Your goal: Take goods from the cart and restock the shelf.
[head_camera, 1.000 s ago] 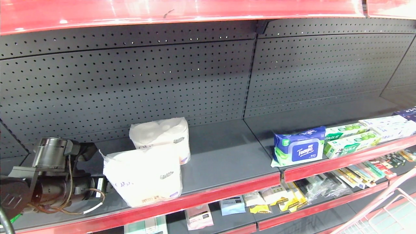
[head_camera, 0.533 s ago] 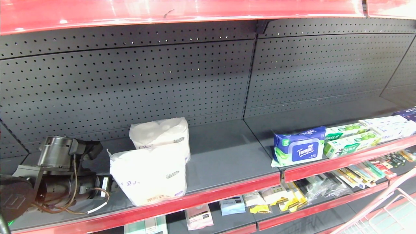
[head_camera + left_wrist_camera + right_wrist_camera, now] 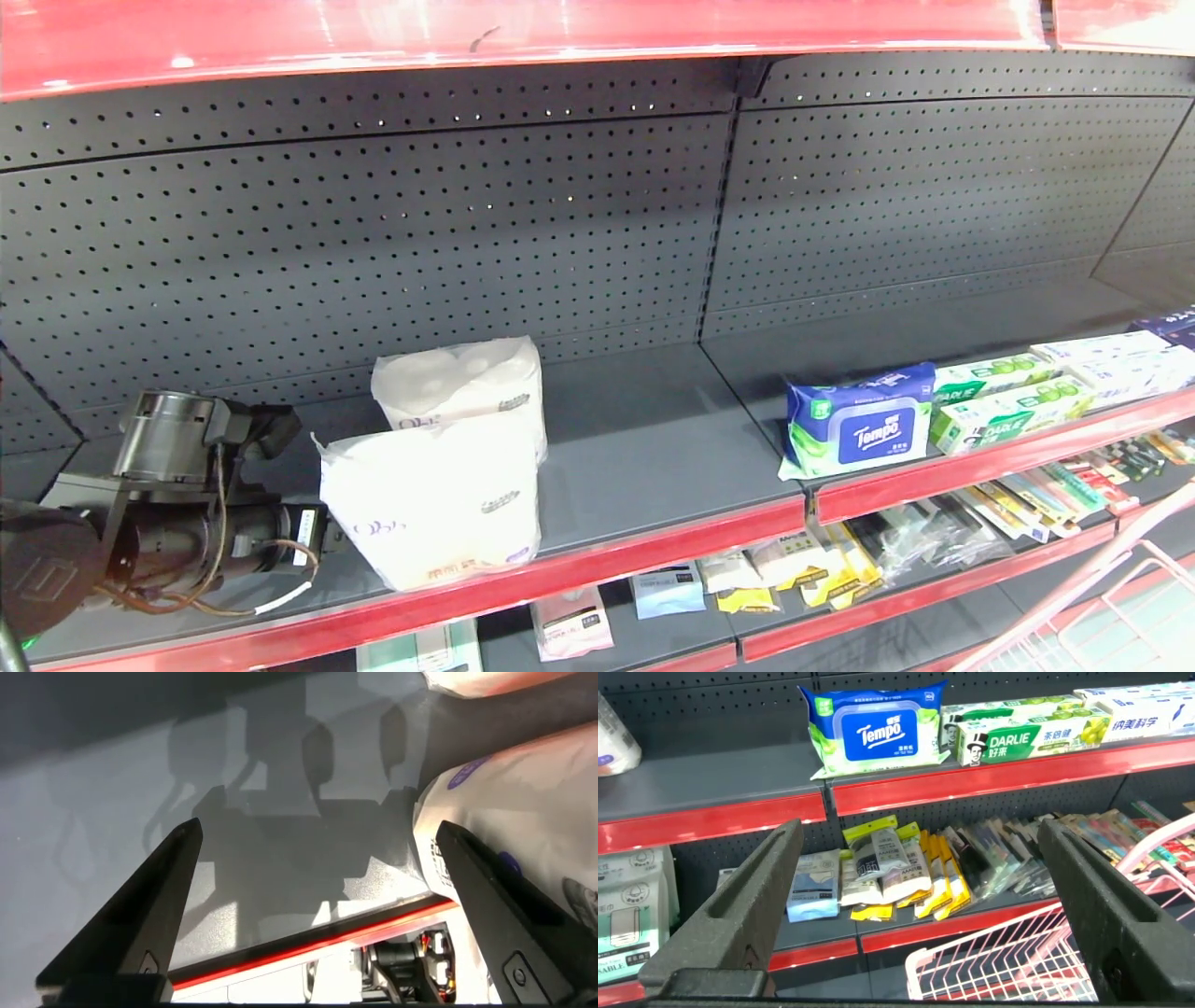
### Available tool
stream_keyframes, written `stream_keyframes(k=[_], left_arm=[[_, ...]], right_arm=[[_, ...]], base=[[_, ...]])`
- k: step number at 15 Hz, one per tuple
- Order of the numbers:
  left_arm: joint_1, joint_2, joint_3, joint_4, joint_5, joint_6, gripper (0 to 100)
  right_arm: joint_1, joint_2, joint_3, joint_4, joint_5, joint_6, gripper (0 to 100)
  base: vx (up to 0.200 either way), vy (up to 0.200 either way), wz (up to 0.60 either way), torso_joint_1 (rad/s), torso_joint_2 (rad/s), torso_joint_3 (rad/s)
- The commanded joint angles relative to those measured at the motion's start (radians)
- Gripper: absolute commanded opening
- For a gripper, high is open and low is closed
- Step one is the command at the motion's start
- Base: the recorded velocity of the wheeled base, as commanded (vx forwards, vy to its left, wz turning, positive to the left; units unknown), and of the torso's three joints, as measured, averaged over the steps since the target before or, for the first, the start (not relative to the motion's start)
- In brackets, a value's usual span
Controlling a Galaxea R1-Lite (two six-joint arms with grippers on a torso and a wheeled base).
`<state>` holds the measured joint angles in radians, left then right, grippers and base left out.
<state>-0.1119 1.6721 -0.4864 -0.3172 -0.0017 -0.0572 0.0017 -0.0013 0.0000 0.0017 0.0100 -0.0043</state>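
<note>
Cart [image 3: 1102,616]: pink wire basket, nearest, at 4 o'clock in the head view, below the shelf fronts.
Right gripper [image 3: 920,826]: fingers spread wide with nothing between them; it hangs over the cart and faces the shelf fronts.
Lower shelf packets [image 3: 803,565]: small flat packs in a row at 5 o'clock, under the red shelf edge.
Left gripper [image 3: 320,831]: fingers wide apart and holding nothing; it is low over the grey shelf [image 3: 644,448] at 8 o'clock in the head view.
Front tissue pack [image 3: 429,509]: white wrapped pack standing at the shelf's front edge at 7 o'clock, just at 3 o'clock of the left arm's end. In the left wrist view it lies by the outer side of one finger; contact cannot be told.
Rear tissue pack [image 3: 462,383]: a like white pack right behind the front one, at its 12 o'clock, touching it.
Wet wipes pack [image 3: 859,420]: blue and green, at 3 o'clock on the next shelf bay, at the front edge.
Toothpaste boxes [image 3: 1013,411]: green and white, lying lengthwise just at 3 o'clock of the wipes.
Back panel [image 3: 467,233]: dark perforated board, farthest.
</note>
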Motion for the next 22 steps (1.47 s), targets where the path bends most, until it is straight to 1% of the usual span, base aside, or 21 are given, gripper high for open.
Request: stream_keyframes(k=[1, 22], left_arm=[[-0.012, -0.002, 0.0, -0.002, 0.0, -0.001, 100], [-0.025, 0.026, -0.009, -0.003, 0.0, -0.004, 100]], right_arm=[[0.0, 0.001, 0.0, 0.0, 0.001, -0.002, 100], [0.0, 0.001, 0.0, 0.0, 0.001, -0.002, 100]], base=[[0.0, 0.0, 0.0, 0.0, 0.0, 0.0], [0.0, 0.0, 0.0, 0.0, 0.0, 0.0]])
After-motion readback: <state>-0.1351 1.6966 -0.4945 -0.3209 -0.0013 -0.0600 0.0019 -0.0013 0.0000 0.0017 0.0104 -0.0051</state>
